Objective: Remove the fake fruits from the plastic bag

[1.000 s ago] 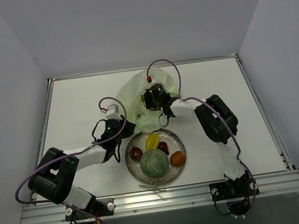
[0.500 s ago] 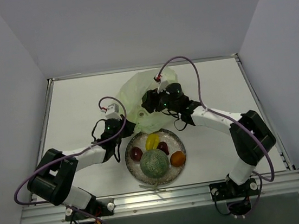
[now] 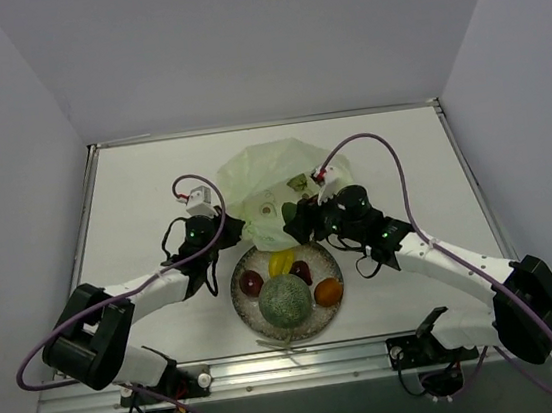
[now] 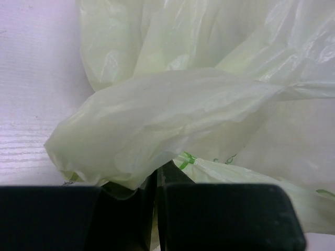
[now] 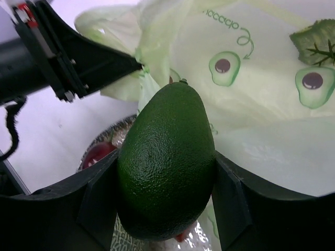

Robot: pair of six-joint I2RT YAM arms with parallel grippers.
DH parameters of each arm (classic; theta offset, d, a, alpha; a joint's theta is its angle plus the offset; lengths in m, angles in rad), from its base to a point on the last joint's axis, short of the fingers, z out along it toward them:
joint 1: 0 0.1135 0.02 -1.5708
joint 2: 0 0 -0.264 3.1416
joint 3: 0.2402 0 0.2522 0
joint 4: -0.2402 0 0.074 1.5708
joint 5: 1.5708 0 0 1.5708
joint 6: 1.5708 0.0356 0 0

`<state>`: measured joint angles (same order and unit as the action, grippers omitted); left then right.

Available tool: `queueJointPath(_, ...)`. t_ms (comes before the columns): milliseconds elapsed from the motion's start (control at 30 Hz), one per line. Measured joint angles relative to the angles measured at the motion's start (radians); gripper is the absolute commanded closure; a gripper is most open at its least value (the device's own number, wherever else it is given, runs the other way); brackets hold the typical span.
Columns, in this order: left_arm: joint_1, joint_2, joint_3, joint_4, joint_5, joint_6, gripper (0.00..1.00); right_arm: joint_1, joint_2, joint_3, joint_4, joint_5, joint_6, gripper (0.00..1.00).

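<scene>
Pale green plastic bag [image 3: 273,166] lay behind the plate [image 3: 251,316], its edge pinched in the fully closed left gripper [image 4: 156,180]. Melon [image 3: 285,302], orange [image 3: 328,292], yellow piece [image 3: 282,261] and dark red piece [image 3: 252,283] sat plated. The right gripper [image 5: 166,201], jaws half-spread, clamped the dark green avocado [image 5: 167,146] near the plate's far rim, not yet set down; the bag still held another green piece.

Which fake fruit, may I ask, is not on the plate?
The dark green plastic avocado, held in the right fingers, and another green piece, still in the bag; the others lie on the round speckled glass plate.
</scene>
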<state>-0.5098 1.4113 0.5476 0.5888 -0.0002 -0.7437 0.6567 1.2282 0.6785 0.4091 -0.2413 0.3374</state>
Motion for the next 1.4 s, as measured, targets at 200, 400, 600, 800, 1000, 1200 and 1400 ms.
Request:
queueJointPath(200,0.002,0.0,0.0,-0.004,-0.002,0.001,0.98,0.046,0.003,-0.001,-0.097,-0.013,-0.038,0.63)
queueJointPath(400,0.005,0.017,0.0,0.01,0.0,0.0,0.98,0.061,0.037,0.103,-0.162,-0.007,-0.075,0.69)
queueJointPath(600,0.006,0.04,-0.003,0.016,0.0,0.0,0.97,0.04,0.256,0.526,-0.11,-0.024,-0.091,0.7)
queueJointPath(800,0.011,0.04,-0.004,0.023,0.014,-0.005,0.98,0.147,0.251,0.541,-0.083,-0.026,-0.094,0.7)
queueJointPath(1000,0.014,0.039,-0.004,0.03,0.039,-0.02,0.98,0.229,-0.061,0.196,-0.11,0.069,-0.029,0.71)
queueJointPath(1200,0.018,0.006,-0.006,0.026,0.037,-0.019,0.98,0.219,-0.29,-0.071,-0.183,0.256,0.082,0.72)
queueJointPath(1400,0.021,-0.024,-0.006,0.026,0.026,-0.018,0.98,0.219,-0.201,-0.15,-0.257,0.362,0.139,0.72)
